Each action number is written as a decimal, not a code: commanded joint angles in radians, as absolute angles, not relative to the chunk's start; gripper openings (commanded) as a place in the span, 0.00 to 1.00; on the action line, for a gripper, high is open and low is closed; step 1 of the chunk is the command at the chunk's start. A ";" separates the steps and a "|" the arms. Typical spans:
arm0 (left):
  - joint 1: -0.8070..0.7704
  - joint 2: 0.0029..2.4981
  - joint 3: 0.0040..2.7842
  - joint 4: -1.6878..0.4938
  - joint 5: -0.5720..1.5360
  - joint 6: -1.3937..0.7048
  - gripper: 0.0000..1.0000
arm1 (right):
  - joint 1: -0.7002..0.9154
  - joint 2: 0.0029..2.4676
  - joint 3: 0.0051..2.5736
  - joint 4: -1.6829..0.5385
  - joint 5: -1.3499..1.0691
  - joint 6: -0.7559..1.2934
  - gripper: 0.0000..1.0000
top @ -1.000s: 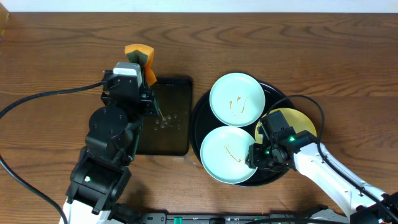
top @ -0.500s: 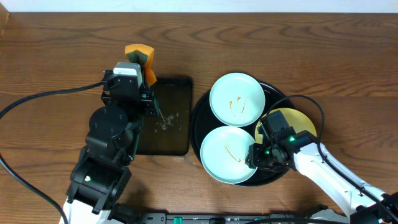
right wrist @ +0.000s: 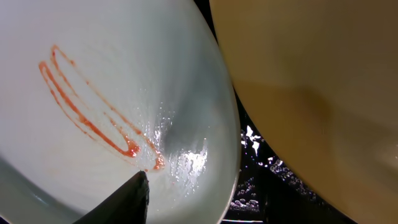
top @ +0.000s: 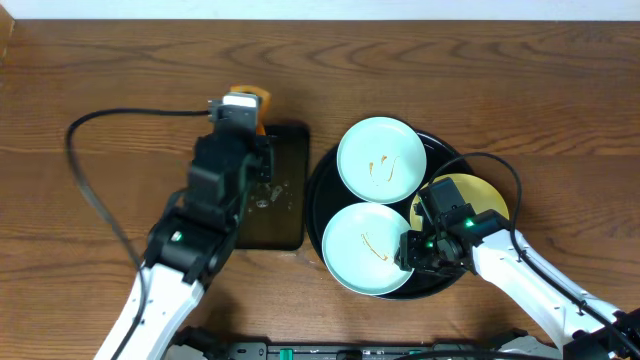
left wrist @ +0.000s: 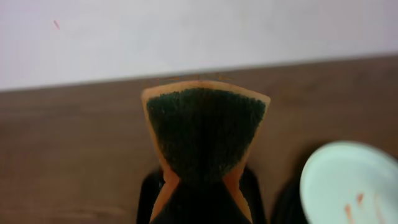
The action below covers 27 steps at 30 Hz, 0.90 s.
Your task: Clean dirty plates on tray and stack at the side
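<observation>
The round black tray (top: 322,205) holds three plates. A pale blue-white plate (top: 381,160) with an orange smear lies at the far side. A second smeared one (top: 360,250) lies near me and fills the right wrist view (right wrist: 93,74). The pale yellow plate (top: 478,193) is partly hidden by my right arm and also shows in the right wrist view (right wrist: 323,81). My right gripper (top: 415,255) is part open around the near plate's right rim, with one finger over its inner face (right wrist: 186,199). My left gripper (top: 240,110) is shut on an orange sponge with a green scouring face (left wrist: 205,134).
A smaller rectangular black tray (top: 275,190) with water drops lies left of the round tray, under my left arm. A black cable (top: 110,115) loops over the table at the left. A pale wall (left wrist: 186,37) lies beyond the table's far edge.
My left arm has swung right and away from me, carrying the sponge to the rectangular tray's far edge. My right arm and the plates have not moved.
</observation>
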<state>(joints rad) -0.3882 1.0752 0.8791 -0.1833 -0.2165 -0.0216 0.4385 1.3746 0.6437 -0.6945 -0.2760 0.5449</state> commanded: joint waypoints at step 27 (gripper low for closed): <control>-0.388 1.570 0.882 -0.362 -0.191 -0.144 0.07 | 0.452 1.378 0.638 -0.695 -0.273 0.557 0.54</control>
